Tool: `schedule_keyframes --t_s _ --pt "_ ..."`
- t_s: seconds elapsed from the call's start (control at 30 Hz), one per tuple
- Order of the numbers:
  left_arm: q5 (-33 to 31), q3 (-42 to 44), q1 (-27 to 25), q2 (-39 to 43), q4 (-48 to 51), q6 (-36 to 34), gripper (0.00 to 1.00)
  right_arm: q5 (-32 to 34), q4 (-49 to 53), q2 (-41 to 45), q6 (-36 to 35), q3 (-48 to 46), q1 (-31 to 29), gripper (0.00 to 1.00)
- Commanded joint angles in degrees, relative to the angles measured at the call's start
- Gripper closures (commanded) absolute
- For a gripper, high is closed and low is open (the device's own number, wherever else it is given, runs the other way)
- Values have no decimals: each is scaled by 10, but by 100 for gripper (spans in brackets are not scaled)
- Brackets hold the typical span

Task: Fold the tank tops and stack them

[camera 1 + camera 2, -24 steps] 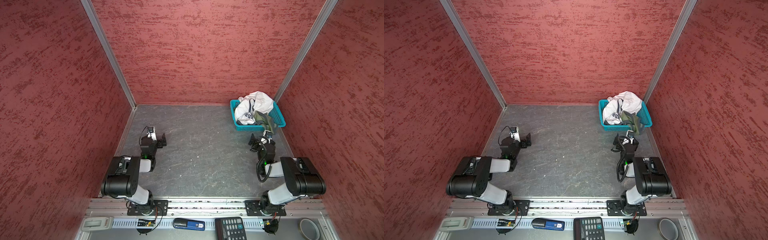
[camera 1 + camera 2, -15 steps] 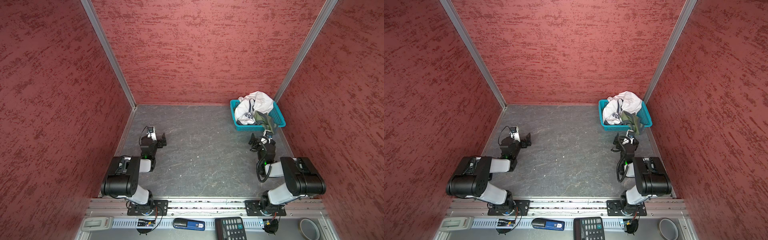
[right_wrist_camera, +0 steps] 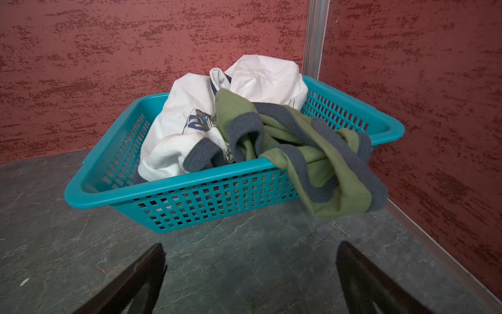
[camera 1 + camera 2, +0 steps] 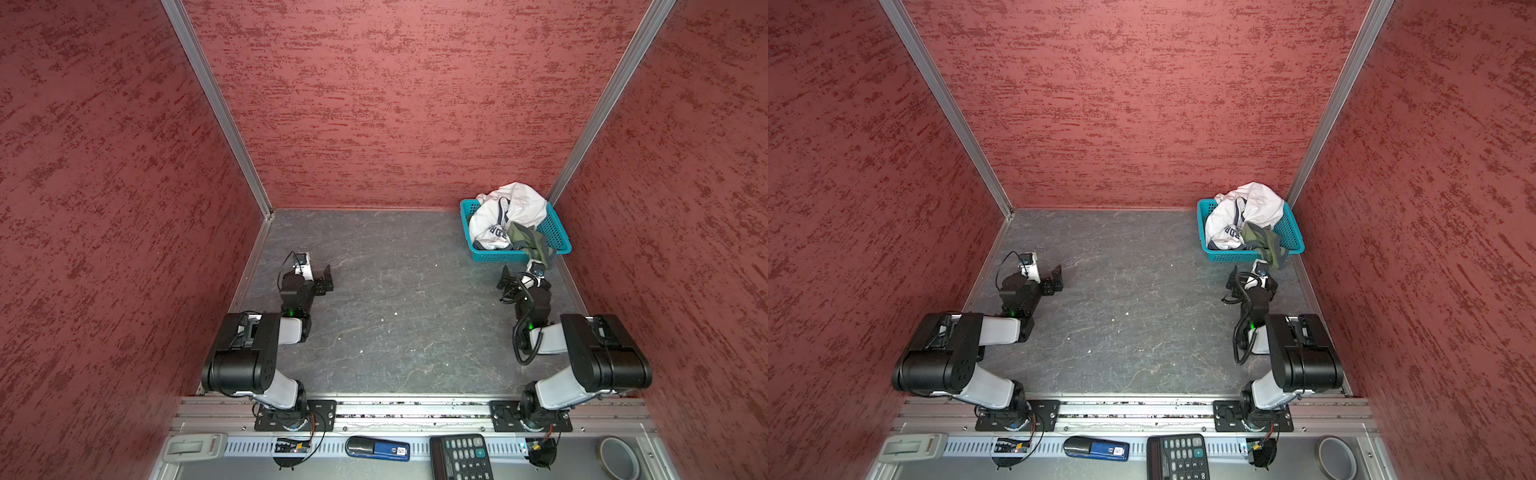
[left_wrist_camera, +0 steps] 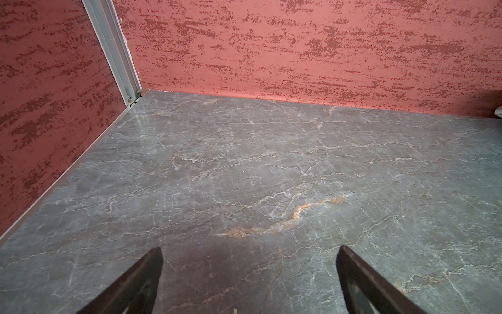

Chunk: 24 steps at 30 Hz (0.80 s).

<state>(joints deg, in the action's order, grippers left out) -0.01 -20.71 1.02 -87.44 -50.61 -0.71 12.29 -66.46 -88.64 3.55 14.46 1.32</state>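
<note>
Both tank tops lie crumpled in a teal basket (image 4: 557, 232) (image 4: 1292, 232) (image 3: 190, 185) in the far right corner. The white one (image 4: 505, 214) (image 4: 1241, 214) (image 3: 184, 119), with navy trim and lettering, is heaped at the back. The olive green one (image 4: 532, 243) (image 4: 1264, 241) (image 3: 312, 157), with grey trim, hangs over the near rim. My right gripper (image 4: 519, 273) (image 4: 1246, 274) (image 3: 251, 247) is open and empty, low over the floor just short of the basket. My left gripper (image 4: 324, 280) (image 4: 1054, 278) (image 5: 250, 250) is open and empty over bare floor at the left.
Red textured walls close in the grey marbled floor (image 4: 395, 291) on three sides. Both arm bases sit on a metal rail (image 4: 415, 409) at the front. In front of the rail lie a calculator (image 4: 461, 457), a blue device (image 4: 378, 449) and a tape roll (image 4: 619, 457).
</note>
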Motion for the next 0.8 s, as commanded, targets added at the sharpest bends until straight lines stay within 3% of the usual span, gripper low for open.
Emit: schedule_keyframes --t_s 0.0,0.43,0.53,0.7,0.77 --pt "6 -9 4 -5 -7 4 0 12 -22 -4 -6 7 -3 1" --pt "3 -8 2 -4 -11 2 0 13 -25 -3 -6 6 -3 1" --pt "-1 3 -11 19 -13 -12 0 -16 -49 2 -19 -10 -4 1" --pt "-53 -14 -59 153 117 -50 0 0 -29 101 -28 -41 -13 1" --pt "-69 -25 -76 209 167 -34 1 5 9 151 -42 -38 -26 1"
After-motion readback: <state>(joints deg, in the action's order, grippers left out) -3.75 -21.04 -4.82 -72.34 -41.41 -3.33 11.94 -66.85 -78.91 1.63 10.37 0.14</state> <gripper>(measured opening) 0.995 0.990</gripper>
